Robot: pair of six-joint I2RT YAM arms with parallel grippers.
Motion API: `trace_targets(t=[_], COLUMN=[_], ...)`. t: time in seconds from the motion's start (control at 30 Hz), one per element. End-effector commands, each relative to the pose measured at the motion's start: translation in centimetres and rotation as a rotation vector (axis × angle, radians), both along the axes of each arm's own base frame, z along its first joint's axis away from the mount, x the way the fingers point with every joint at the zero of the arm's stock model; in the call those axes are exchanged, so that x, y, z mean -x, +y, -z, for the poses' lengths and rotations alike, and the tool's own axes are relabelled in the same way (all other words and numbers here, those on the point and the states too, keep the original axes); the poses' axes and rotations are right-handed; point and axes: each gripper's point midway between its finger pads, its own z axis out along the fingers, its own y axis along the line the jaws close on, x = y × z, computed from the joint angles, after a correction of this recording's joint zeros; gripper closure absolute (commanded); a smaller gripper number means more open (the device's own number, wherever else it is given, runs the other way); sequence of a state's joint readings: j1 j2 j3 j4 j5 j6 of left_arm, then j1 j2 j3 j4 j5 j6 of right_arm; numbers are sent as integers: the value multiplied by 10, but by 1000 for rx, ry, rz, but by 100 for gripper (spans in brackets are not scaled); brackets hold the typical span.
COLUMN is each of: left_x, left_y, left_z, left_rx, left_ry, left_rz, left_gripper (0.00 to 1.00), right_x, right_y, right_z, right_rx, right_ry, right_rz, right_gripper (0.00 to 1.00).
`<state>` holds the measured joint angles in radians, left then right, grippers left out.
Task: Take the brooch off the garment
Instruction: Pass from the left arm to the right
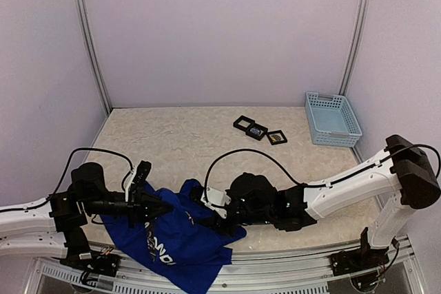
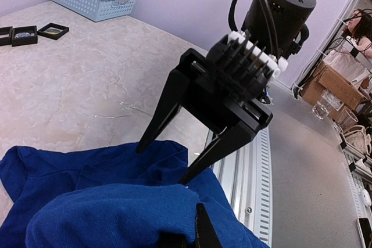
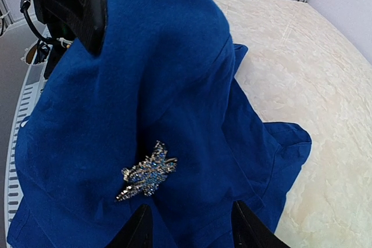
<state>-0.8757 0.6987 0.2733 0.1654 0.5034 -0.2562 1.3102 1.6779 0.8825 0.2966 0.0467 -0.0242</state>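
Observation:
The royal-blue garment [image 1: 180, 247] lies bunched at the table's near edge, left of centre. My left gripper [image 1: 165, 208] is shut on a fold of it and holds that part raised; the cloth covers most of its fingers in the left wrist view [image 2: 195, 227]. The brooch [image 3: 145, 177], a silvery spiky piece with blue stones, is pinned on the draped cloth [image 3: 174, 85]. My right gripper [image 3: 192, 208] is open, its two tips just below the brooch, which sits near the left tip. The left wrist view shows the right gripper [image 2: 163, 165] open with its tips at the cloth [image 2: 87, 201].
Three black square frames [image 1: 258, 130] lie at the back middle of the table. A light-blue basket [image 1: 333, 118] stands at the back right. A slotted aluminium rail [image 2: 256, 172] runs along the near edge under the garment's hem. Walls close in the sides.

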Motion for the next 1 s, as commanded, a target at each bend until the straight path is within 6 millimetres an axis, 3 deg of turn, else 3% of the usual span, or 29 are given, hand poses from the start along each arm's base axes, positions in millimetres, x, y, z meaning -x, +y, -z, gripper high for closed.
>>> trace_targets(t=[0.0, 0.37, 0.97], left_x=[-4, -21, -11], left_y=[2, 10, -5], left_z=[-15, -11, -6], left_rx=[40, 21, 26], left_ry=[-59, -66, -39], left_rz=[-16, -131, -38], left_gripper=[100, 100, 100], right_x=[6, 20, 23], right_y=[10, 15, 15], right_z=[5, -1, -15], right_rx=[1, -7, -64], right_ry=[28, 14, -5], right_rz=[25, -8, 26], right_gripper=[53, 48, 48])
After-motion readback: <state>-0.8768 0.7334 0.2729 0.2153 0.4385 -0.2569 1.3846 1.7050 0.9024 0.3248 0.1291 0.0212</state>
